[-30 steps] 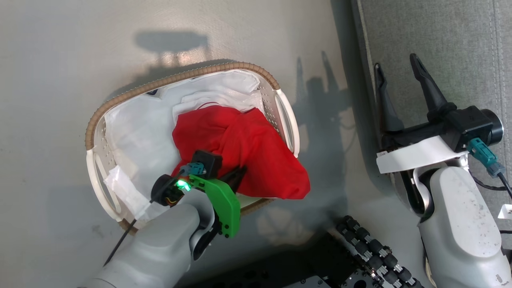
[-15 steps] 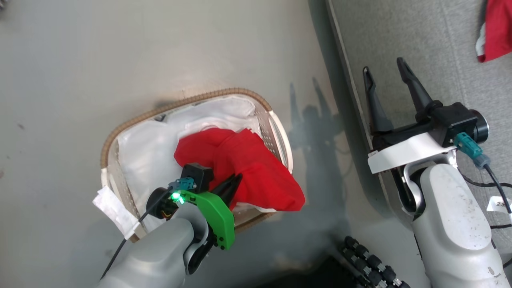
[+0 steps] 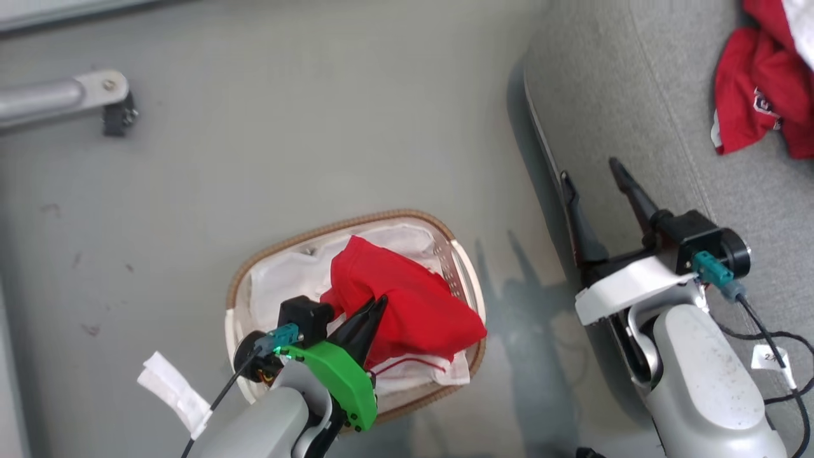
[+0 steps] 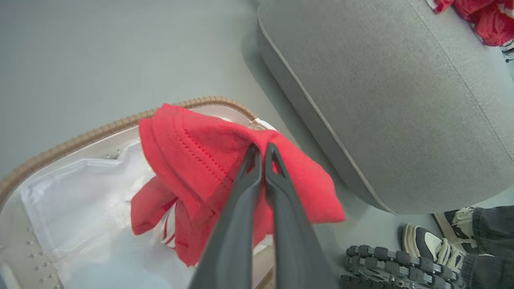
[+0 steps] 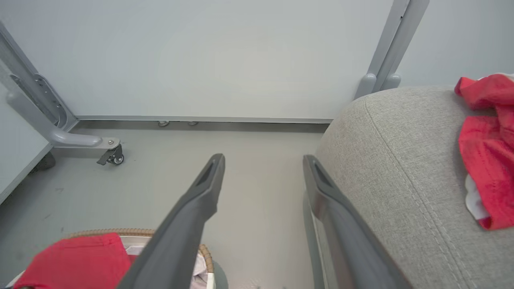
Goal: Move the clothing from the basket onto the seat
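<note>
My left gripper [image 3: 380, 299] is shut on a red piece of clothing [image 3: 413, 299], pinching a fold of it above the basket [image 3: 331, 224]. The left wrist view shows the closed fingertips [image 4: 261, 146] biting into the clothing [image 4: 192, 140], which hangs over the basket's brown rim [image 4: 100, 128] and white liner. A white-striped edge trails below. My right gripper [image 3: 590, 170] is open and empty beside the edge of the grey seat [image 3: 636, 95]. More red clothing [image 3: 757, 95] lies on the seat, also visible in the right wrist view [image 5: 486, 148].
A grey frame leg with a caster [image 3: 105, 102] stands on the floor at the far left. A person's shoes [image 4: 433, 245] and my base's roller wheels [image 4: 393, 261] are near the seat's lower corner. A wall panel runs behind the floor in the right wrist view.
The head camera has risen and swung, so the basket looks smaller and lower. The left gripper, still shut, has lifted the red clothing higher out of the basket.
</note>
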### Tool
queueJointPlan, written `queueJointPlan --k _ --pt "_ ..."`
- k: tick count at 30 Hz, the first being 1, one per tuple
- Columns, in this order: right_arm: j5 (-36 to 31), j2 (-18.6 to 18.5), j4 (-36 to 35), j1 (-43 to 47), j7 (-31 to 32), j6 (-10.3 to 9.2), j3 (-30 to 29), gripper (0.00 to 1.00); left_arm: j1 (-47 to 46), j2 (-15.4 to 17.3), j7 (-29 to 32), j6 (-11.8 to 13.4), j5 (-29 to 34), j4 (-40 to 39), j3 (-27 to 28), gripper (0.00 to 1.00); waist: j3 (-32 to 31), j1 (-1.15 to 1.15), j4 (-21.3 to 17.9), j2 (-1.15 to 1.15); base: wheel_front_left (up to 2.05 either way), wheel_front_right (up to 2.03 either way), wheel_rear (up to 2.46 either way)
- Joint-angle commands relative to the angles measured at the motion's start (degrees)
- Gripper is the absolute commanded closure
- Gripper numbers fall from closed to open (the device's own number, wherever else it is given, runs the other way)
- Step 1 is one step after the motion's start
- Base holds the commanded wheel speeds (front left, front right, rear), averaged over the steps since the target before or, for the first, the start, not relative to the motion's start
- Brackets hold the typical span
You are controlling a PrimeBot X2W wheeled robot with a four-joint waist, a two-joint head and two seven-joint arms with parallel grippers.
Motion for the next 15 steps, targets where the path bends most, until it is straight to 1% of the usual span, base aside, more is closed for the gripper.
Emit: queueJointPlan --k 1,9,11,15 --pt "-0.42 -0.24 0.43 1.43 -0.01 -0.08 0.03 0.0 2.13 0.21 -0.19 -0.2 1.48 -1.23 1.63 1.0 -6.8 0.0 3.88 0.0 0.0 0.0 0.0" --pt "-0.32 -0.24 2.22 4.94 -0.01 -0.07 -0.11 0.0 9.51 -0.55 -0.2 -0.2 8.36 -7.35 11.67 1.0 -13.81 0.0 6.58 0.0 0.0 0.0 0.0" --pt "-1.13 -0.2 1.82 5.96 -0.01 -0.07 -0.03 0.0 10.44 -0.9 -0.2 -0.2 10.83 -8.78 13.2 1.0 -15.24 0.0 7.59 0.0 0.0 0.0 0.0" --pt "-1.6 -0.22 2.36 8.51 -0.01 -0.08 -0.21 0.0 12.24 -1.73 -0.2 -0.2 13.82 -11.64 16.51 1.0 -18.13 0.0 9.33 0.0 0.0 0.0 0.0"
